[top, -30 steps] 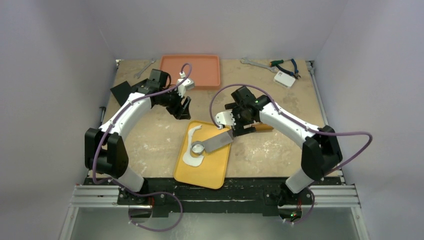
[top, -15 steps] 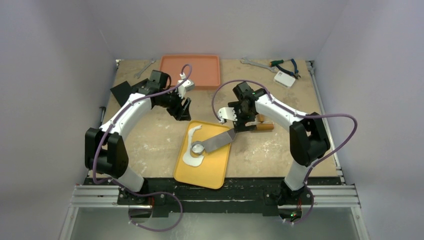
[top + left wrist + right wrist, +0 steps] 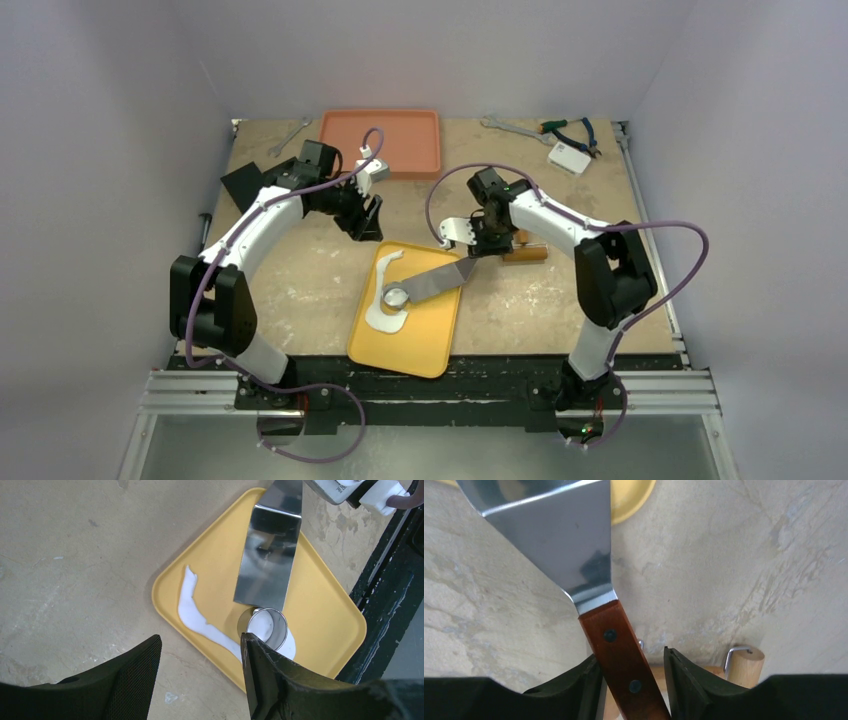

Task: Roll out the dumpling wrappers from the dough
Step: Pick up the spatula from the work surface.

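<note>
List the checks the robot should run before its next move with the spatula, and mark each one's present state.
1. Spatula handle between the right gripper's fingers: ok.
2. Grip clamped firmly on that handle: cannot tell.
3. Spatula blade reaches over the yellow tray, its edge at the ring cutter: ok.
4. Cutter upright, with white dough inside it: ok.
5. Left gripper open, empty and away from the spatula: ok.

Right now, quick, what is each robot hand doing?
Left gripper: open, holding nothing.
Right gripper: jaws around the spatula handle; cannot tell whether they grip it.
</note>
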Controlling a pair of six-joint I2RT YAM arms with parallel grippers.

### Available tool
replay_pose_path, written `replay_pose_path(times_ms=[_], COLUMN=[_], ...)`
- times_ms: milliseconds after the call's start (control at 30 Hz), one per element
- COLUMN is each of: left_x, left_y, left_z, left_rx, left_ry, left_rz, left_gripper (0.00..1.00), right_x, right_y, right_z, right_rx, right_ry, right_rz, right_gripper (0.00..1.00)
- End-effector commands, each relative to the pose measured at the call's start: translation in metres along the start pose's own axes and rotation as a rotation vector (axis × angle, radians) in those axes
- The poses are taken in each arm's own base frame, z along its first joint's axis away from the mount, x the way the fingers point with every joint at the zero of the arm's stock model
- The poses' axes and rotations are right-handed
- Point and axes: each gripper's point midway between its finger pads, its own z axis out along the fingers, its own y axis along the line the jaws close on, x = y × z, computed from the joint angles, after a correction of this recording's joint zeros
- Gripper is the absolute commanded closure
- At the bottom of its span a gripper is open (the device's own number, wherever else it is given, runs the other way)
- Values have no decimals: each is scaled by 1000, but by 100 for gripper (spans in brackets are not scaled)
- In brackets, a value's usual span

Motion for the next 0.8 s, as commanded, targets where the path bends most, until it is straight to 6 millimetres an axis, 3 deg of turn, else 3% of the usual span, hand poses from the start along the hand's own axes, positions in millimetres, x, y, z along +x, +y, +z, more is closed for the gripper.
replay_pose_path(times_ms=[0,167,300,433,500,667,767], left_x=[-11,-11,-12,-11,-9,-5,-2], left_y=[-4,-5,-7,-21,-30,-52,-50], left_z=[-7,-6,-7,-7,-5,11,27], left_rx=[10,13,23,95,126,116,82], left_ry=[-49,-50,-55,-58,-48,-5,-1], left_rz=[55,52,54,87,114,227,246], left_gripper=[41,41,43,44,44,44,43], right_x=[10,15,15,12,8,-13,-9], right_y=[2,2,6,10,9,16,29], right_z=[-17,-24,-35,-49,-61,-94,-105], right_rx=[47,78,105,154,184,210,208], right_ry=[36,58,69,80,90,69,86], right_rz=[-26,-54,-69,-88,-80,1,59], right_gripper=[53,72,78,89,100,100,100])
